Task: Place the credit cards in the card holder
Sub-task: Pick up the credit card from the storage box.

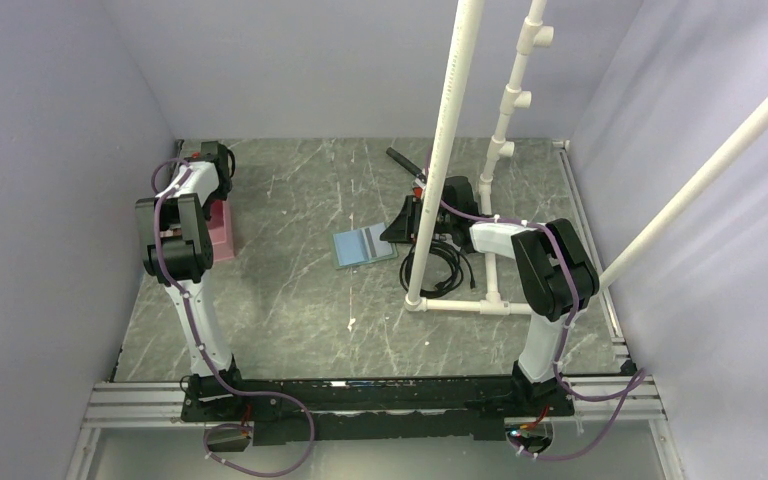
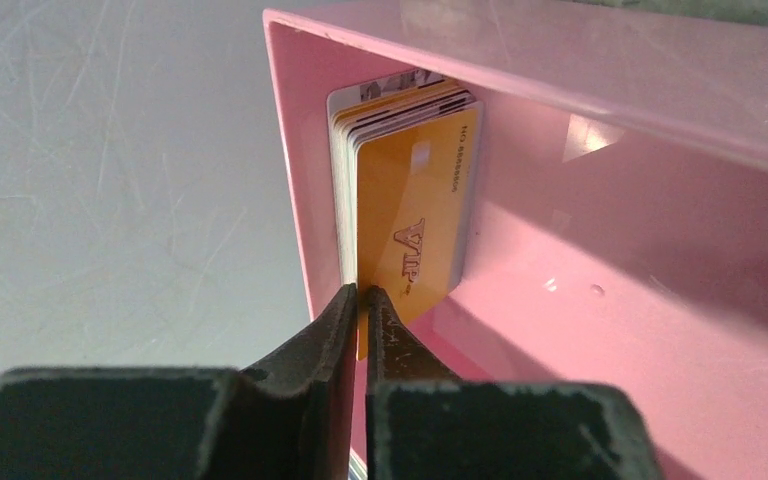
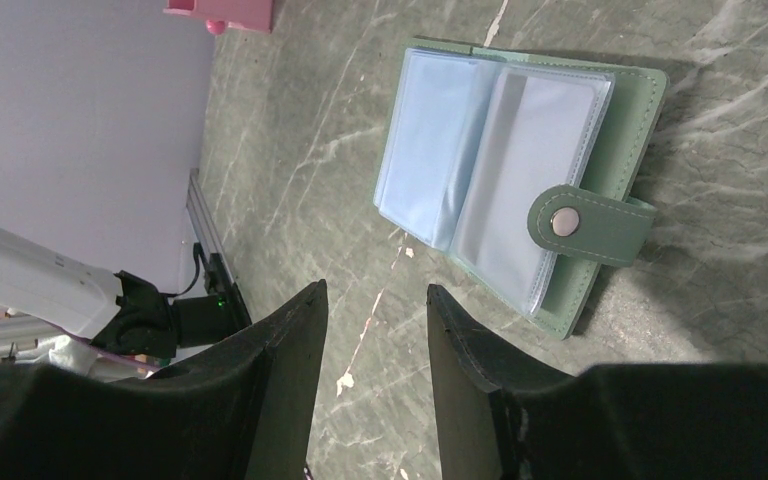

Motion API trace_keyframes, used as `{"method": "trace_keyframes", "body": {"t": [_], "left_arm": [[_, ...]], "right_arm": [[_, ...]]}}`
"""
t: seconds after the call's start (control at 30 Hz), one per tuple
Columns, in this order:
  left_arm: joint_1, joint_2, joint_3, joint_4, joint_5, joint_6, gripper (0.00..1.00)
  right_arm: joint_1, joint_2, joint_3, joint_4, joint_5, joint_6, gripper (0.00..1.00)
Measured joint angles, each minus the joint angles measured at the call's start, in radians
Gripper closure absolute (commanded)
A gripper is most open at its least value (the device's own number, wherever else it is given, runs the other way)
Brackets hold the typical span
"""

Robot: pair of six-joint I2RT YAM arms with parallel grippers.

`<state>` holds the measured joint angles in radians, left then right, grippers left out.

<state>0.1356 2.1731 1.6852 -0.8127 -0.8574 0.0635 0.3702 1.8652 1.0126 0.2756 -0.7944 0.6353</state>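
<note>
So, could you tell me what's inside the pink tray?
A stack of cards stands against the tray wall; the left gripper pinches the front orange card. The others' faces are hidden.

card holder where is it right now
In the top view the card holder lies open near the middle of the table, just left of the right claw and the white pipe stand.

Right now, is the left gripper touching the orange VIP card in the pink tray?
Touching. In the left wrist view the left gripper pinches the near edge of the orange VIP card inside the pink tray, no gap showing.
</note>
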Motion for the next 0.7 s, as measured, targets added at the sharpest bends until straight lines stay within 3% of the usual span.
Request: {"method": "trace_keyframes", "body": {"t": [0.2,0.7], "left_arm": [[0.000,0.000,0.006,-0.008,0.005,-0.003,1.00],[0.000,-0.009,0.024,-0.102,0.121,-0.084,1.00]], "right_arm": [[0.000,0.000,0.000,-0.002,0.000,0.000,0.56],[0.005,0.008,0.003,-0.007,0.000,-0.003,0.56]]}}
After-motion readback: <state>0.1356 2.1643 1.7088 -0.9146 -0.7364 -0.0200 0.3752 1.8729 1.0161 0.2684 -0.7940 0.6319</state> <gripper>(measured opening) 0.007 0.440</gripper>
